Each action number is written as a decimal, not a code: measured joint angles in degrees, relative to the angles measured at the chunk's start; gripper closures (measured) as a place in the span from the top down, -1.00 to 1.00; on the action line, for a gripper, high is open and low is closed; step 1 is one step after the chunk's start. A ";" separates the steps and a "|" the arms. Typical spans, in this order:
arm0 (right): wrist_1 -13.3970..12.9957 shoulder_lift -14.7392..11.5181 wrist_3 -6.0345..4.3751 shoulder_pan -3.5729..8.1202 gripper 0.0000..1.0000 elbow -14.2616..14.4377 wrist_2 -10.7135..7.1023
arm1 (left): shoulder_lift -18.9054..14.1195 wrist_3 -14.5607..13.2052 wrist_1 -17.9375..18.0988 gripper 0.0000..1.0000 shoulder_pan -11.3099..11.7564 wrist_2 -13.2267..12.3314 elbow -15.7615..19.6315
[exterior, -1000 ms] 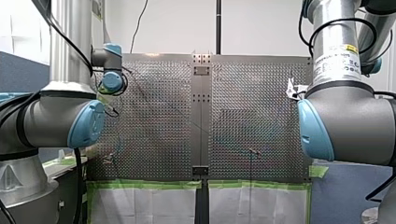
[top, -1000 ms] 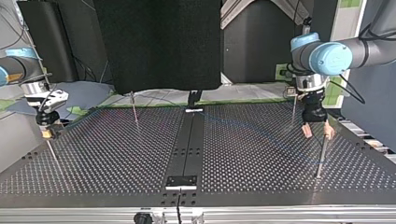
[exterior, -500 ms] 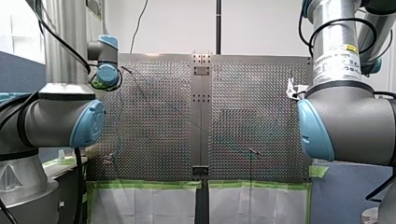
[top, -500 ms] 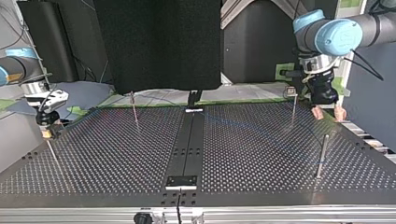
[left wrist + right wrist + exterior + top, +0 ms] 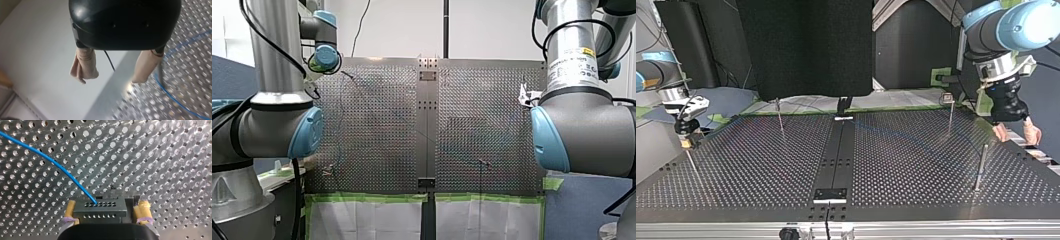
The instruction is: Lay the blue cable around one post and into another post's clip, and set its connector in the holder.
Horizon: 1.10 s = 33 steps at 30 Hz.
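Across the perforated table (image 5: 162, 157), a thin blue cable (image 5: 57, 166) curves into its connector (image 5: 100, 210).

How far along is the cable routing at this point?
Looks done: the blue cable seems to curve around a post beside my open, empty left tool. In hand: my right tool grips the connector, cable attached. Left: clipping the cable and seating the connector; neither shows as done.

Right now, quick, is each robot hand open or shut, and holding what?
Left hand: open, holding nothing.
Right hand: shut on the connector of the blue cable.
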<state>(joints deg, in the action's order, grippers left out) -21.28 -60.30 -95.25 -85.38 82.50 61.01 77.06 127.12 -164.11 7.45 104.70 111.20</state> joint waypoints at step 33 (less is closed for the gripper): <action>0.00 0.00 0.00 0.00 1.00 0.00 0.00 | 1.30 -15.97 -15.98 1.00 0.00 -13.43 -15.97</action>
<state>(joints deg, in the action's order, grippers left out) -21.28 -60.30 -95.25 -85.38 82.50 61.01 78.36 111.15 -180.10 7.45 91.27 95.23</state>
